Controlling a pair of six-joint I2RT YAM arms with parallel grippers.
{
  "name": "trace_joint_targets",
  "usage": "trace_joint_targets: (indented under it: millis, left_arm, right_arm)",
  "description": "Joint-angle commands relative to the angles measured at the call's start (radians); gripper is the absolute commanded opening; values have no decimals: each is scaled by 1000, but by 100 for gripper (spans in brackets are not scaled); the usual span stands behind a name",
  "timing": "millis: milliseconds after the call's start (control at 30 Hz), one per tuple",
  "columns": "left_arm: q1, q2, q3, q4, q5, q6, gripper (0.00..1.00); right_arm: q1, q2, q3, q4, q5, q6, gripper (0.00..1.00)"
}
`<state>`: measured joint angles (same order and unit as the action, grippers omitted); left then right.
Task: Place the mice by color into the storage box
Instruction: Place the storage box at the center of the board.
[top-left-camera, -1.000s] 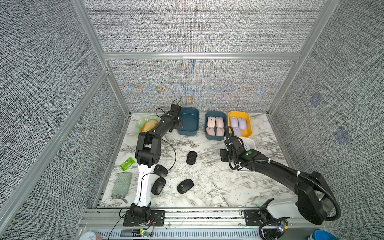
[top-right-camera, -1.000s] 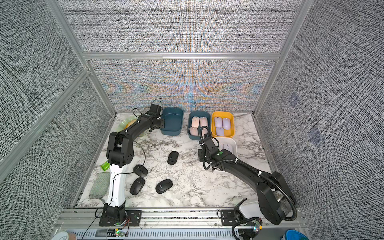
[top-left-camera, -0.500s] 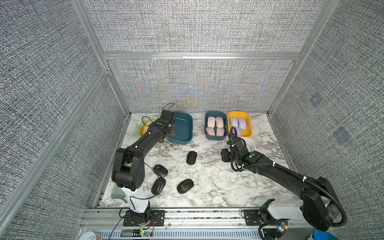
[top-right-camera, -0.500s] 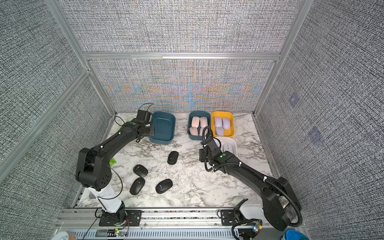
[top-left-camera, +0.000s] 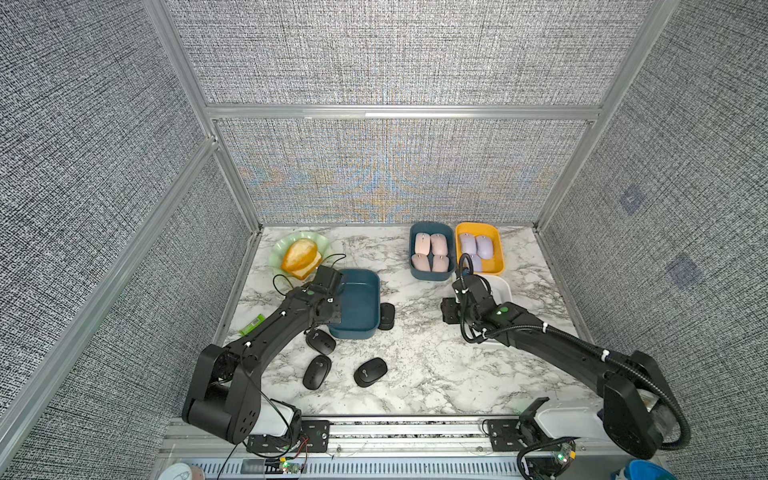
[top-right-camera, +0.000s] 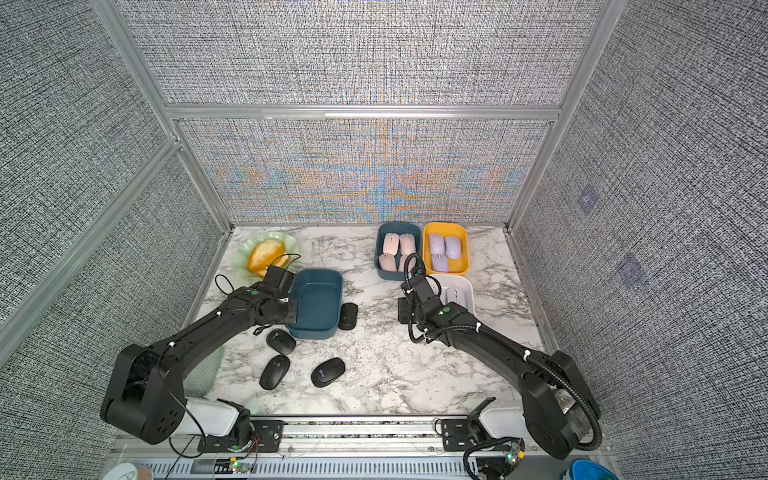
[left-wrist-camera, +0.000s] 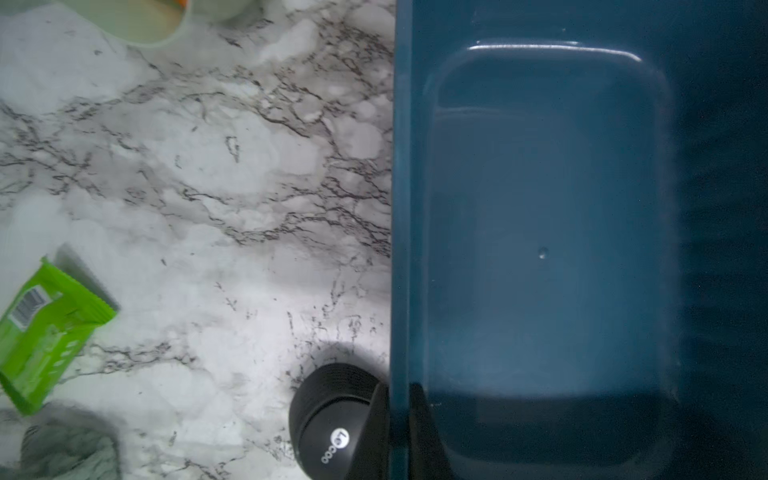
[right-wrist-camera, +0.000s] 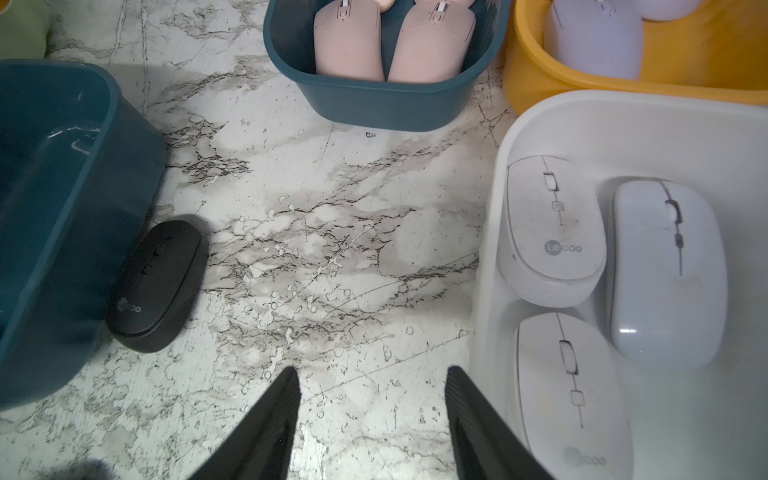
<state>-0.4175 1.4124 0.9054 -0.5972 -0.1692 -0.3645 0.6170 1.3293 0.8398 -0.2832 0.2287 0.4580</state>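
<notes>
The left gripper (left-wrist-camera: 398, 390) is shut on the long wall of an empty dark teal rectangular plastic box (top-left-camera: 359, 299), with one finger set inside the rim and one outside; a box is gripped, not a mouse. The right gripper (right-wrist-camera: 372, 374) is held open and empty above the bare white-and-grey marbled tabletop (top-left-camera: 415, 353), between that box and a white plastic box (right-wrist-camera: 602, 116).

Toward the far right corner of the tabletop the sorting is judged done. Four pale pink oval mice (top-left-camera: 431, 252) are packed in a smaller teal box (top-left-camera: 430, 276), three lilac mice (top-left-camera: 475, 248) in a yellow box (top-left-camera: 498, 262), and three white mice (right-wrist-camera: 552, 232) in the white box.

Four black oval mice are left out on the tabletop. The first black mouse (top-left-camera: 386, 316) is touching the held box's wall on the side facing the right arm, its long axis laid along that wall, from far edge to near edge. The second black mouse (top-left-camera: 320, 341) is just beside the box's near-left corner. The third black mouse (top-left-camera: 317, 372) and fourth black mouse (top-left-camera: 370, 372) are nearer the near edge.

The last three are closer to the left arm. The first lies toward the left edge from the free right gripper, so a grasp across its short axis is judged to suit.
</notes>
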Motion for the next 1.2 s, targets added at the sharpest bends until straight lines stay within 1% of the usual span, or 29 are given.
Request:
trace_joint_targets:
  millis: [0, 133, 200, 267, 333, 433, 500, 600, 700, 767, 900, 967, 1067, 1100, 1167]
  left_arm:
    - [-65, 13, -3, 11, 45, -51, 0]
    - [-187, 52, -10, 23, -25, -148, 0]
    - [-216, 64, -33, 58, -4, -216, 0]
    - [-244, 71, -44, 76, -18, -311, 0]
    - [-276, 64, -44, 76, -66, -410, 0]
    - [-305, 29, -56, 80, -134, -527, 0]
    - [-310, 9, -66, 98, -158, -577, 0]
    - [-311, 19, -46, 92, -199, -600, 0]
    - [-312, 55, -18, 84, -224, -587, 0]
    - [-313, 86, -4, 88, -209, -576, 0]
    - [-315, 126, 1, 91, -181, -591, 0]
    - [-316, 124, -9, 106, -154, -590, 9]
    - [-327, 101, -10, 98, -153, -592, 26]
    - [-329, 84, -9, 89, -157, -591, 34]
    - [-334, 46, -4, 75, -156, -579, 46]
  right_arm:
    - [1, -1, 2, 10, 20, 7, 59]
    - [1, 0, -2, 12, 35, 5, 59]
    - [1, 2, -1, 12, 37, 5, 59]
    - [1, 4, -1, 11, 41, 4, 59]
    - [1, 4, -3, 9, 47, 3, 59]
    - [1, 4, -3, 10, 50, 2, 59]
    - [0, 5, -1, 9, 52, 2, 59]
    - [0, 5, -4, 11, 50, 4, 59]
    - [1, 8, -5, 13, 38, 8, 59]
    - [1, 5, -9, 19, 35, 10, 59]
    - [0, 1, -15, 21, 47, 10, 59]
    - [1, 3, -16, 22, 48, 10, 59]
    - [1, 1, -15, 22, 50, 10, 60]
    - [1, -1, -15, 21, 50, 12, 60]
    - [1, -5, -12, 15, 51, 15, 60]
